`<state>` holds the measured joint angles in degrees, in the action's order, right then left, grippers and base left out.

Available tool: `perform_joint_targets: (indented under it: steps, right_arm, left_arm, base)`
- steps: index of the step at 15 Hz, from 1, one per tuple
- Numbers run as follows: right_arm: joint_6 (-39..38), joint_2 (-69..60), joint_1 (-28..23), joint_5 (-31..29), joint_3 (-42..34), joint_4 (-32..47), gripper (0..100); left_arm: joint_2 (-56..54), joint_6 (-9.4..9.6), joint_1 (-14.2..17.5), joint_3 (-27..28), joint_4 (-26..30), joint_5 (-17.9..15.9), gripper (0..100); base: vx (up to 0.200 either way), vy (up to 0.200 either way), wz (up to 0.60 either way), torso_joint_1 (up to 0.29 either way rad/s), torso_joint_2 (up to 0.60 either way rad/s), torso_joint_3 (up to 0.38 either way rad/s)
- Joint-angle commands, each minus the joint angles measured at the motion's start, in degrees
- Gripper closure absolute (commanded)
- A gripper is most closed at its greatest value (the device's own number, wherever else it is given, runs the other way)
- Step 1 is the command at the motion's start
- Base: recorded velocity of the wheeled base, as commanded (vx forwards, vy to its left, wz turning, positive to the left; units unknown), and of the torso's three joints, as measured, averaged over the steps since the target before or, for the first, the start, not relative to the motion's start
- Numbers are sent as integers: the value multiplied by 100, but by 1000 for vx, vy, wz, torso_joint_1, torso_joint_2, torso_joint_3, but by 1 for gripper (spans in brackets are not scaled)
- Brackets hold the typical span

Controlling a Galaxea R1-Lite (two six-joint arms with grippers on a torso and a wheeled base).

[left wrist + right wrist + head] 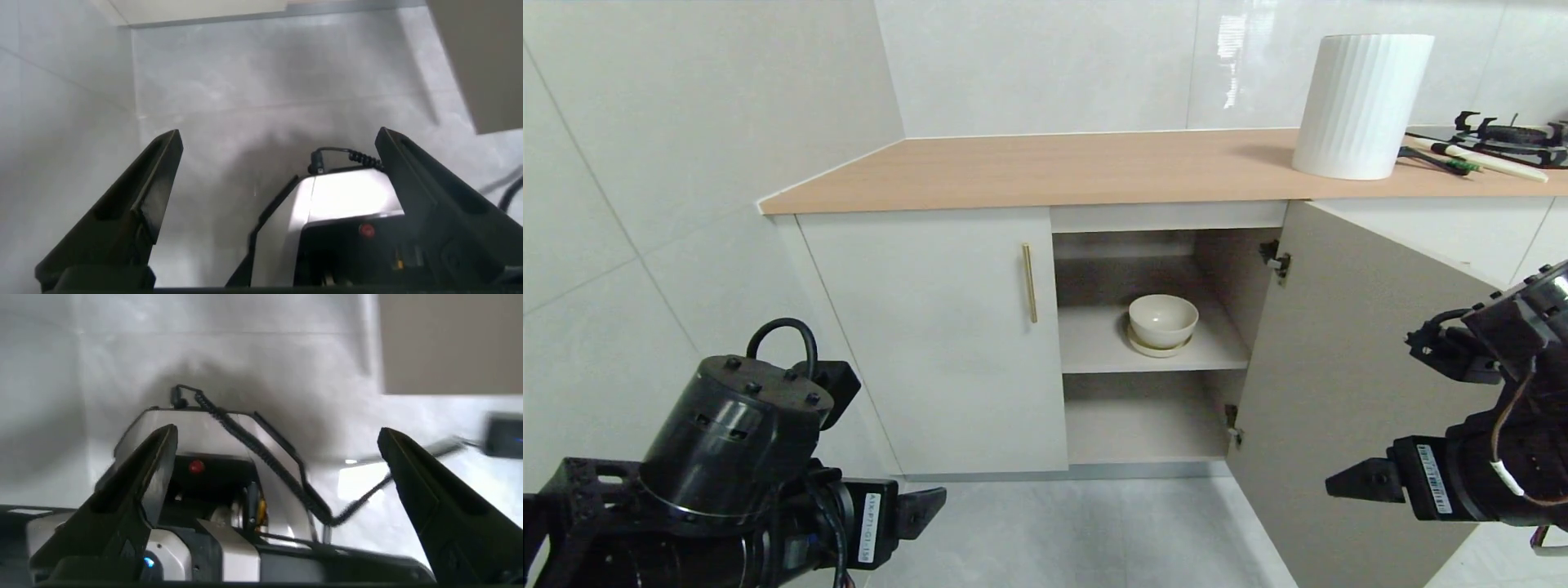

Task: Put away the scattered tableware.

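- Left gripper [279, 140] hangs low, out in front of the cabinet [931, 343] and off its closed-door side, fingers spread wide with nothing held between them.
- Right gripper [278, 437] sits low too, just outside the swung-open door [1339, 367], fingers equally wide and holding nothing.
- Look inside the cabinet: a cream bowl [1163, 320] stands upright on a small plate [1156, 351] on the upper shelf [1094, 347]. I'd call those two put away.
- Now up to the counter [1054, 167] on top of the cabinet. Past a tall white ribbed container [1362, 106], out beyond the open-door end, lie a pale stick-like utensil [1494, 162] and a darker one with a green tip [1433, 159], next to the stove [1511, 131].
- Both utensils lie flat, their long axes running roughly along the counter's length and slanting a little towards its front edge.
- Here's the relation that matters: they are above and beyond the right gripper, well apart from the left one. The right arm is clearly nearer, and it would probably need to rise over the door and close across those long axes.
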<state>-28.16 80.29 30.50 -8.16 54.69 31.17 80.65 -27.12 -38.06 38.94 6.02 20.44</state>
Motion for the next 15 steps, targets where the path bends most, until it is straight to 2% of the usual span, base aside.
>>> perform_joint_targets:
  steps: [1, 5, 6, 11, 13, 15]
  right_arm:
    - [30, 4, -53, -55, 165, 355, 0]
    - [144, 13, -396, -55, 692, 1541, 0]
    - [302, -4, -686, -55, 921, 1981, 0]
    - [1375, -277, -2444, -55, 1563, 2930, 0]
    - [1682, -409, -2681, -11, 1677, 3141, 0]
    - [1691, -303, -3024, -63, 1668, 2921, 0]
  left_arm:
    - [12, -3, 0, 0, 4, 3, 0]
    - [12, -3, 0, 0, 4, 3, 0]
    - [21, -3, 0, 0, 4, 3, 0]
    - [21, -3, 0, 9, 4, -5, 0]
    - [73, -12, 0, 9, 4, -5, 0]
    - [56, -12, 0, 9, 4, -5, 0]
  base:
    - [0, -200, 0, 7, 2, 2]
    - [0, -200, 0, 4, 2, 2]
    - [0, -200, 0, 2, 2, -2]
    - [0, 0, 0, 0, 0, 0]
    - [0, 0, 0, 0, 0, 0]
    - [0, 0, 0, 0, 0, 0]
